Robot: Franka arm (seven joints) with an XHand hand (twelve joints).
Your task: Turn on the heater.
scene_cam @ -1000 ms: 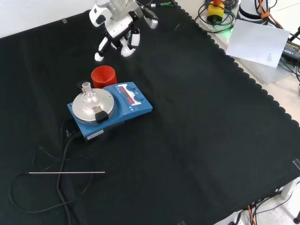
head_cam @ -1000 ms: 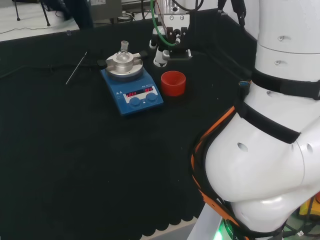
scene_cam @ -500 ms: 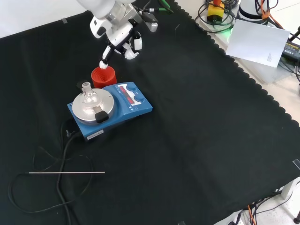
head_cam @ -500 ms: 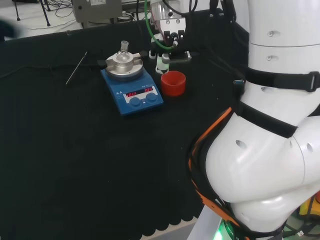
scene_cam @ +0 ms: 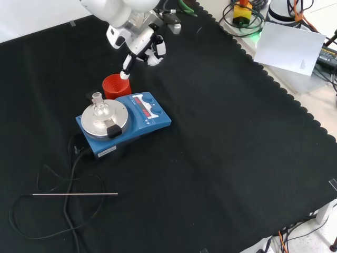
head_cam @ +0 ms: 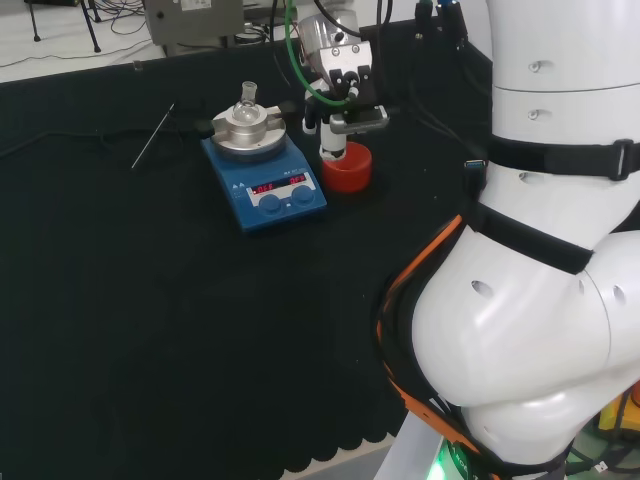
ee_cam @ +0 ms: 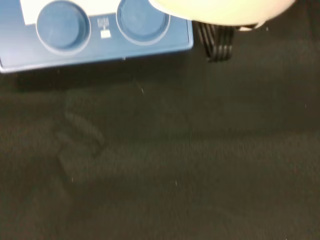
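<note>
Front view: hand (scene_cam: 141,41) hovers over red cup (scene_cam: 115,86), finger (scene_cam: 127,67) pointing down.

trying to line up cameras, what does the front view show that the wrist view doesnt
Front view alone: the hand above the red cup, the small flask on the heater's metal plate, the thin rod and the black cable on the cloth.
Wrist view alone: a close look at the heater's two round knobs, plus a ribbed black part beside it.
Both: the blue heater and the black cloth.
</note>
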